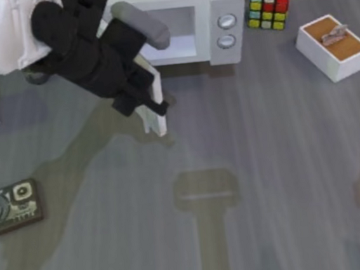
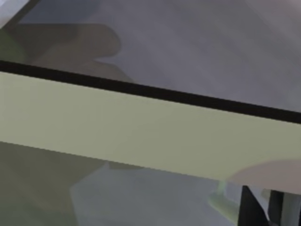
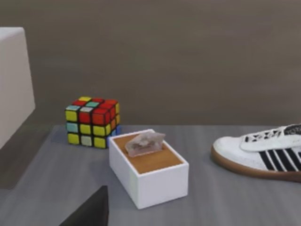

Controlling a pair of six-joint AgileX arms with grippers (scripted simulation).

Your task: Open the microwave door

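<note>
Reaching in from the top view's left, the left gripper [image 1: 146,105] sits at the free edge of the microwave door [image 1: 157,115], which stands swung out toward the table front; whether its fingers pinch it I cannot tell. Behind, the microwave [image 1: 221,3] shows its hollow. Further right sit a puzzle cube [image 1: 268,5] and a tissue box [image 1: 333,47].

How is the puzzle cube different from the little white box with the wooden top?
The puzzle cube is multicoloured; the white box is plain white with a brown top. The cube stands by the microwave; the box lies farther to the table's right, turned askew. Something crumpled pokes from the box; the cube is closed. Both rest on the table.
</note>
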